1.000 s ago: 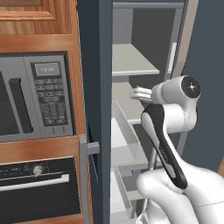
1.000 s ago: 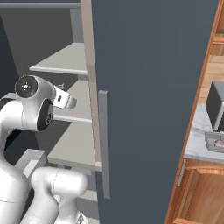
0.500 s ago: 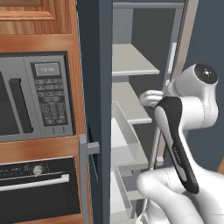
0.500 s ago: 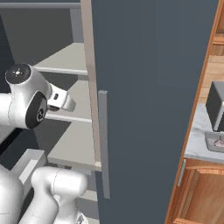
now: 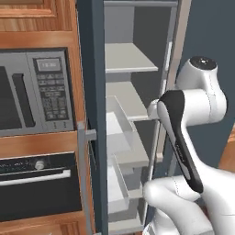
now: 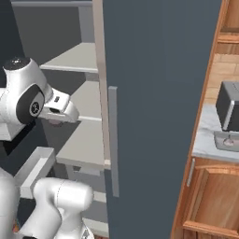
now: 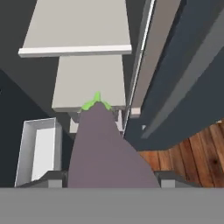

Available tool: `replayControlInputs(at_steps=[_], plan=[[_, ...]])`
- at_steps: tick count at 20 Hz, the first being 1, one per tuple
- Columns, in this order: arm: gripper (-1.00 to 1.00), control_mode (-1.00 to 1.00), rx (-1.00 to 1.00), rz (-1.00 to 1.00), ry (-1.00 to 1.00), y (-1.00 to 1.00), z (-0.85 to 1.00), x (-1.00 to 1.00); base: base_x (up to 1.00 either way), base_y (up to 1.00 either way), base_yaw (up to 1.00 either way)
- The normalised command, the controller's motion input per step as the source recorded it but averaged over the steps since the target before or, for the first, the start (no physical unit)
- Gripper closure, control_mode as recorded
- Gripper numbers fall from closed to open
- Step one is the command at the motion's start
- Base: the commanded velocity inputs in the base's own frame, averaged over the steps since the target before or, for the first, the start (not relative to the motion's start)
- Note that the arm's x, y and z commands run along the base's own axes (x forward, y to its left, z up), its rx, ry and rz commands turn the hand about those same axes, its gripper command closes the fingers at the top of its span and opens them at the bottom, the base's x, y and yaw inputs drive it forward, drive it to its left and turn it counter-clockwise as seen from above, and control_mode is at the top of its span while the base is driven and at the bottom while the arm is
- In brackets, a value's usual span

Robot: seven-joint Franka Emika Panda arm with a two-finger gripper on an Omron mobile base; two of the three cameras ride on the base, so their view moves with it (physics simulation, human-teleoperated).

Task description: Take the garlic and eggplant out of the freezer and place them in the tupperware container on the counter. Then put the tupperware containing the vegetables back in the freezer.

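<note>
The eggplant (image 7: 107, 144), dull purple with a green cap, lies lengthwise between my fingertips (image 7: 54, 177) in the hand view. My gripper (image 7: 111, 177) is shut on it. From the right base view, the gripper (image 6: 60, 112) hangs in front of the freezer's (image 6: 158, 93) pale middle shelf (image 6: 86, 142), beside the open door. In the left base view my forearm covers the hand near the shelves (image 5: 126, 57). The tupperware container (image 6: 227, 139) is a low grey tray on the counter (image 6: 205, 142), cut by the frame edge. I cannot make out the garlic.
A grey-black toaster oven (image 6: 230, 105) stands behind the tray. The freezer door with its bar handle (image 6: 113, 140) stands between my arm and the counter. Translucent drawers (image 5: 119, 133) jut out below the shelves. A microwave (image 5: 36, 89) and oven (image 5: 36, 183) sit left of the freezer.
My elbow has swung up and to the right, and the hand has turned and sunk slightly in front of the shelves. The grip on the eggplant holds.
</note>
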Motion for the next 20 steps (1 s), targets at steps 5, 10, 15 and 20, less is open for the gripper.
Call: replayControlInputs(at_steps=[5,10,15,20], plan=[[1.0,1.0,0.0,0.0,0.0,0.0,0.0,0.0,-0.9,-0.98,0.0],[1.0,1.0,0.0,0.0,0.0,0.0,0.0,0.0,-0.13,-1.0,0.03],[1.0,1.0,0.0,0.0,0.0,0.0,0.0,0.0,0.28,-1.0,0.04],[1.0,1.0,0.0,0.0,0.0,0.0,0.0,0.0,0.88,-1.0,-0.07]])
